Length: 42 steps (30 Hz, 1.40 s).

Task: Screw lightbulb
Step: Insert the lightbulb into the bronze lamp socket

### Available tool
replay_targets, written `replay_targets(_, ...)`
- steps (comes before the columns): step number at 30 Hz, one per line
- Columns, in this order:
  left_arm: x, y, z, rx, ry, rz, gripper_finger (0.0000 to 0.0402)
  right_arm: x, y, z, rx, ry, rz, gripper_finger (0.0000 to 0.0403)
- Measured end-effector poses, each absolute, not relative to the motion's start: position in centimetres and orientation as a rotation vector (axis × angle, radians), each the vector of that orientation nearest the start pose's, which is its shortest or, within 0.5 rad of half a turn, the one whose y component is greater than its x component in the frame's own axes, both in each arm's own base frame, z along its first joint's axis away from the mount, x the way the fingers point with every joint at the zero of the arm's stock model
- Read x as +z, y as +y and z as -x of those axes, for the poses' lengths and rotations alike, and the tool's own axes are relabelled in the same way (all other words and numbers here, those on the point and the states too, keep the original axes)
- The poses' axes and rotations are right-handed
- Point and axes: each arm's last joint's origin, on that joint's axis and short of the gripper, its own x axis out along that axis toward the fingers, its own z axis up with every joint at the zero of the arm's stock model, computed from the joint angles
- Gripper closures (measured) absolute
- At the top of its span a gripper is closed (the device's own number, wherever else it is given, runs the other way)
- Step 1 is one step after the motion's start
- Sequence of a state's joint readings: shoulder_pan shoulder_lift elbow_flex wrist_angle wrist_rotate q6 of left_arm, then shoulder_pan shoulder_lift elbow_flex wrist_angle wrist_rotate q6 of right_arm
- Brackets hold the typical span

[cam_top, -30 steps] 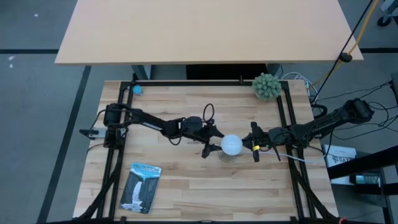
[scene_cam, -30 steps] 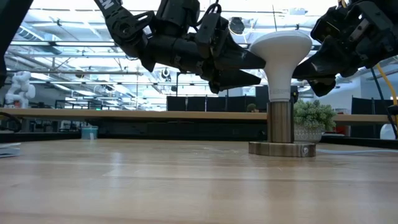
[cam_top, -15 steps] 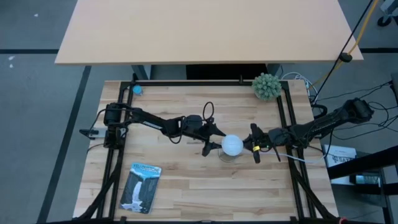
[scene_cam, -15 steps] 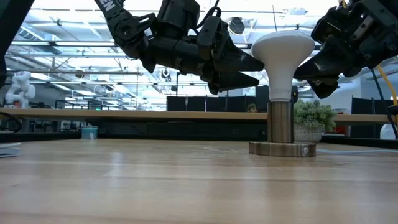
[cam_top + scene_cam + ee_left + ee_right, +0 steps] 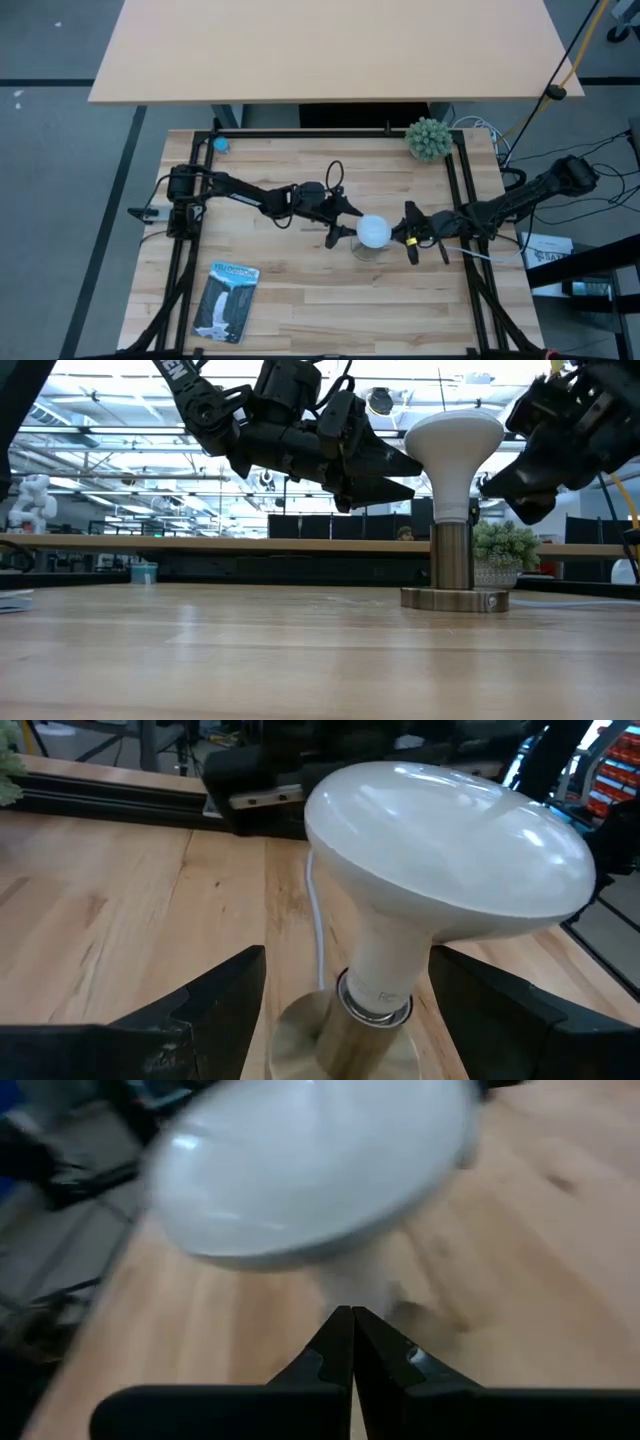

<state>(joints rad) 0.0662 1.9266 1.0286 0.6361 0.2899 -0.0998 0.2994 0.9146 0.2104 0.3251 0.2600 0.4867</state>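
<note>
Our left gripper (image 5: 343,229) spreads its fingers beside the lightbulb (image 5: 373,232) upright in its socket base (image 5: 454,598), the right gripper (image 5: 411,240) pinched shut opposite; light, slick, fragile glass, best held at the globe's widest girth.

Both tools flank the lightbulb (image 5: 373,232) closely — open tabletop (image 5: 300,300) lies nearer the front.

One lightbulb (image 5: 373,232), standing at frame centre in one socket base (image 5: 453,598). Two arms, each with one tool: left tool (image 5: 343,225), right tool (image 5: 408,238). One green plant (image 5: 428,139), upper right. One packet (image 5: 226,301), lower left. Two desks (image 5: 290,170).
</note>
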Motion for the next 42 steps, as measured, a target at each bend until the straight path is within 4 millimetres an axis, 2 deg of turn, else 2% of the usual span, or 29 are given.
replay_targets(4, 17.2, 1.6, -40.3, -0.225, 0.270, 0.147, 0.0117, 16.3, 4.1, -16.7, -0.145, 0.356, -0.331, 0.0403)
replay_targets(11, 17.2, 1.2, -40.4, -0.238, 0.272, 0.155, 0.0117, 17.3, 3.9, -17.1, -0.155, 0.253, -0.246, 0.0403)
replay_targets(21, 17.2, 0.6, -40.4, -0.248, 0.279, 0.189, 0.0117, 17.2, 3.8, -17.1, -0.158, 0.257, -0.257, 0.0403)
replay_targets(32, 17.2, 1.7, -40.3, -0.213, 0.276, 0.195, 0.0117, 17.2, 4.0, -17.1, -0.105, 0.271, -0.314, 0.0403)
replay_targets(42, 17.2, 1.9, -40.3, -0.208, 0.276, 0.195, 0.0117, 17.2, 4.3, -17.1, -0.055, 0.284, -0.347, 0.0403)
